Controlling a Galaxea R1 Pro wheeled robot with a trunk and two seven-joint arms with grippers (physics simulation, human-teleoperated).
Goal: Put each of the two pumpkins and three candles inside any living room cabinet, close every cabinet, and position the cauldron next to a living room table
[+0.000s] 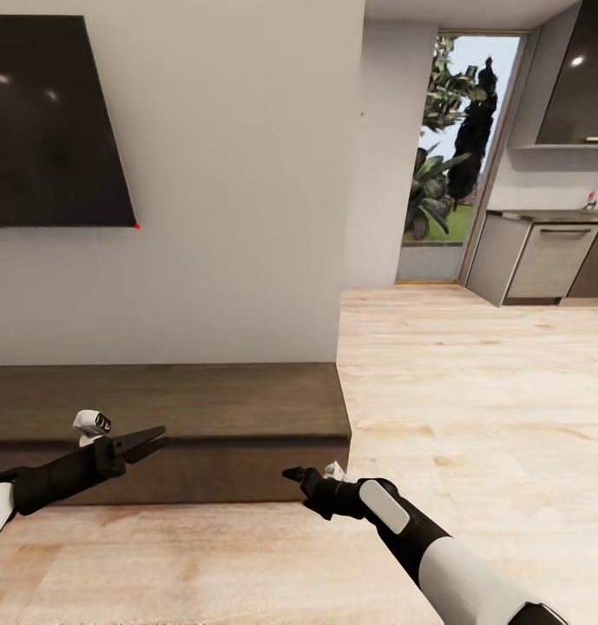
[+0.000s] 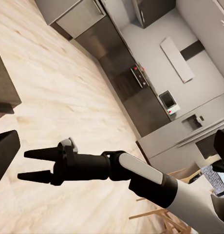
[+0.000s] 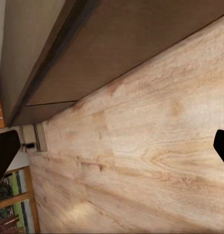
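The cabinet (image 1: 168,430) sits low under the wall TV (image 1: 55,121), its fronts apparently shut — no pumpkins or candles near it. The left gripper (image 1: 153,441) hangs empty, jaws parted, before the cabinet front; the right gripper (image 2: 33,165) — empty, fingers moderately apart — hovers just off the cabinet's corner. Likely next: pulling a drawer open.

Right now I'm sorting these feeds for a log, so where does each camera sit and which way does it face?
Head view: from the robot's head, looking forward and down at the cabinet below the wall TV, kitchen beyond; both arms show, left gripper and right gripper.
Left wrist view: on the left arm, facing across the floor toward the kitchen; the right gripper and forearm show.
Right wrist view: on the right arm, facing the cabinet's front and floor.
Shared: the cabinet and the wood floor.
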